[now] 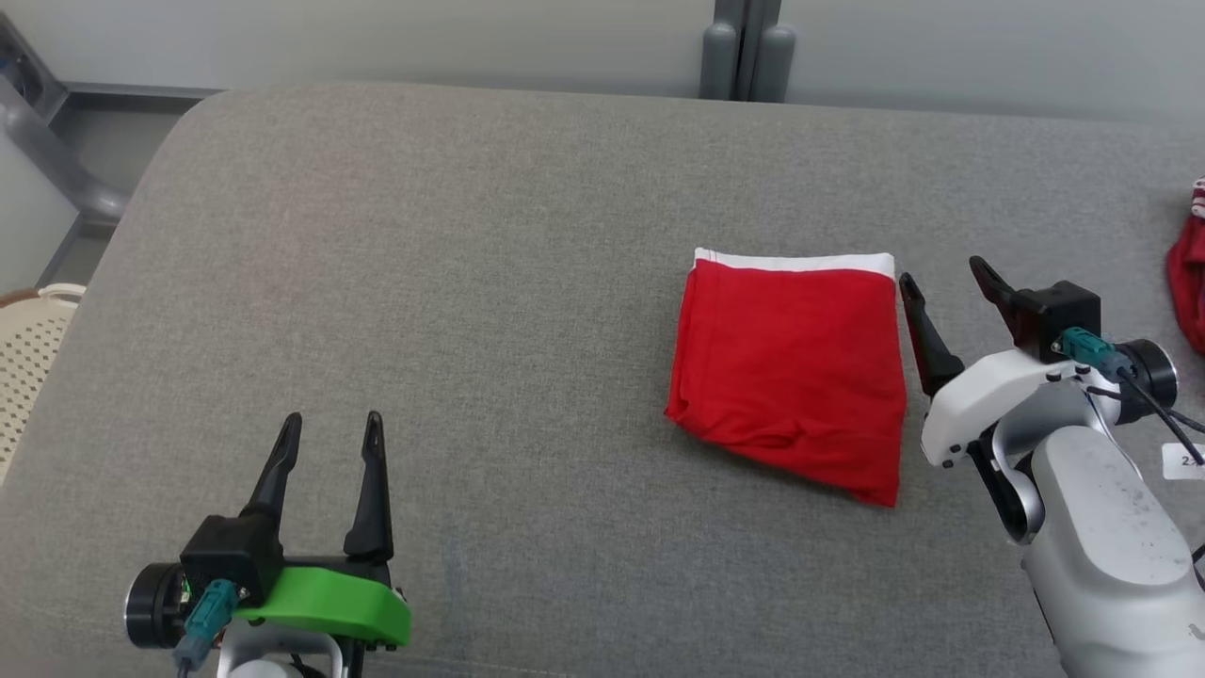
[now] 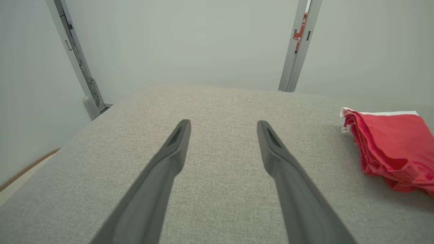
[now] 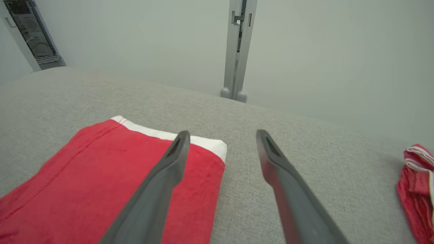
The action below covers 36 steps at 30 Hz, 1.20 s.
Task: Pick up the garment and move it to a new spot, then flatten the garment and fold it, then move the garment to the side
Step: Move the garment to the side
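The garment (image 1: 791,363) is red with a white waistband and lies folded into a neat rectangle on the grey padded table (image 1: 452,282). It appears at the right edge of the left wrist view (image 2: 393,145) and at lower left of the right wrist view (image 3: 101,183). My right gripper (image 1: 944,275) stands open just right of the garment's right edge, its left finger over that edge, holding nothing (image 3: 220,135). My left gripper (image 1: 334,426) is open at the lower left, well away from the garment, with bare table between its fingers (image 2: 223,123).
Another red cloth with white stripes (image 1: 1191,282) lies at the table's right edge, also seen in the right wrist view (image 3: 418,189). A cream perforated basket (image 1: 28,348) sits off the table's left side. Grey wall posts (image 1: 748,47) stand behind the far edge.
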### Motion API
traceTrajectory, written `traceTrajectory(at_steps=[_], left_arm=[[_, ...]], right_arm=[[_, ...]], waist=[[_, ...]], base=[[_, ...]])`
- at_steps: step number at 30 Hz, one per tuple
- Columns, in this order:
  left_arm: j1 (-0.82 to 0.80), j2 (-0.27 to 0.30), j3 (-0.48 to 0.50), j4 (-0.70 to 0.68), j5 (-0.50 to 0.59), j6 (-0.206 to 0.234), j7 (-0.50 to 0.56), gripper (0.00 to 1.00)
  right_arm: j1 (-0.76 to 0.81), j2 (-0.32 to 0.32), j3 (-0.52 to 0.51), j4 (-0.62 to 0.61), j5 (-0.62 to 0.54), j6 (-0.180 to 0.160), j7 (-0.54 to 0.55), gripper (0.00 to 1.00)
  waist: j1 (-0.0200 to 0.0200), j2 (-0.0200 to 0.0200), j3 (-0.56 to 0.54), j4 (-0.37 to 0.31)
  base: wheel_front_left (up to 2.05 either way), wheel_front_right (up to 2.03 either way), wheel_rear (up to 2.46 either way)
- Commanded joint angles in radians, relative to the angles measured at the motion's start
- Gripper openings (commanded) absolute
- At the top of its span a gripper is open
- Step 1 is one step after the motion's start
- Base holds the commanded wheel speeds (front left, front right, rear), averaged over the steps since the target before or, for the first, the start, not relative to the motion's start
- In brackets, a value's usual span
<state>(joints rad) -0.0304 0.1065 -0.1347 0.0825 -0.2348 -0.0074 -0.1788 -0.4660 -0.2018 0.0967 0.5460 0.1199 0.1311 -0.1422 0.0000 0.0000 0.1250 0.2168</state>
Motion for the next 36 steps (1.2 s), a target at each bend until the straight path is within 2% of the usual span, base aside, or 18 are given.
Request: traceTrajectory(at_steps=[1,15,16,17,18,19,22,26,32,36], left_arm=[[-0.025,-0.006,-0.006,0.006,0.007,0.002,-0.01,1.0],[-0.078,-0.019,-0.031,0.063,-0.005,0.009,-0.048,1.0],[-0.08,-0.019,-0.031,0.066,-0.005,0.009,-0.05,1.0],[-0.084,-0.019,-0.032,0.069,-0.006,0.009,-0.051,1.0],[-0.087,-0.019,-0.033,0.071,-0.007,0.008,-0.053,1.0],[-0.09,-0.02,-0.035,0.072,-0.008,0.009,-0.055,1.0],[-0.098,-0.022,-0.037,0.075,-0.009,0.011,-0.06,1.0],[-0.109,-0.026,-0.041,0.072,-0.01,0.016,-0.067,1.0],[-0.132,-0.031,-0.05,0.054,-0.002,0.02,-0.078,1.0],[-0.156,-0.034,-0.055,0.032,0.007,0.025,-0.082,1.0]], right_arm=[[-0.021,-0.001,0.003,0.036,0.006,-0.001,-0.011,1.0],[-0.02,0.077,-0.019,0.354,0.044,-0.001,-0.064,1.0],[-0.02,0.083,-0.014,0.371,0.047,-0.001,-0.064,0.93],[-0.022,0.091,-0.007,0.388,0.052,-0.001,-0.064,0.41],[-0.025,0.097,-0.002,0.398,0.059,-0.001,-0.065,0.09],[-0.03,0.101,0.004,0.407,0.065,-0.001,-0.069,0.0],[-0.06,0.089,0.018,0.418,0.07,-0.002,-0.078,0.0],[-0.126,0.037,0.055,0.415,0.055,-0.003,-0.087,0.0],[-0.244,-0.081,0.164,0.381,0.044,-0.002,-0.06,0.0],[-0.316,-0.182,0.235,0.336,0.08,-0.002,-0.021,0.0]], waist=[[0.0,0.0,0.042,0.029],[0.0,0.0,0.086,0.03],[0.0,0.0,0.088,0.029],[0.0,0.0,0.089,0.029],[0.0,0.0,0.091,0.028],[0.0,0.0,0.093,0.028],[0.0,0.0,0.101,0.027],[0.0,0.0,0.121,0.018],[0.0,0.0,0.19,-0.021],[0.0,0.0,0.255,-0.068]], base=[[0.0,0.0,0.0],[0.0,0.0,0.0],[0.0,0.0,0.0],[0.0,0.0,0.0],[0.0,0.0,0.0],[0.0,0.0,0.0],[0.0,0.0,0.0],[0.0,0.0,0.0],[0.0,0.0,0.0],[0.0,0.0,0.0]])
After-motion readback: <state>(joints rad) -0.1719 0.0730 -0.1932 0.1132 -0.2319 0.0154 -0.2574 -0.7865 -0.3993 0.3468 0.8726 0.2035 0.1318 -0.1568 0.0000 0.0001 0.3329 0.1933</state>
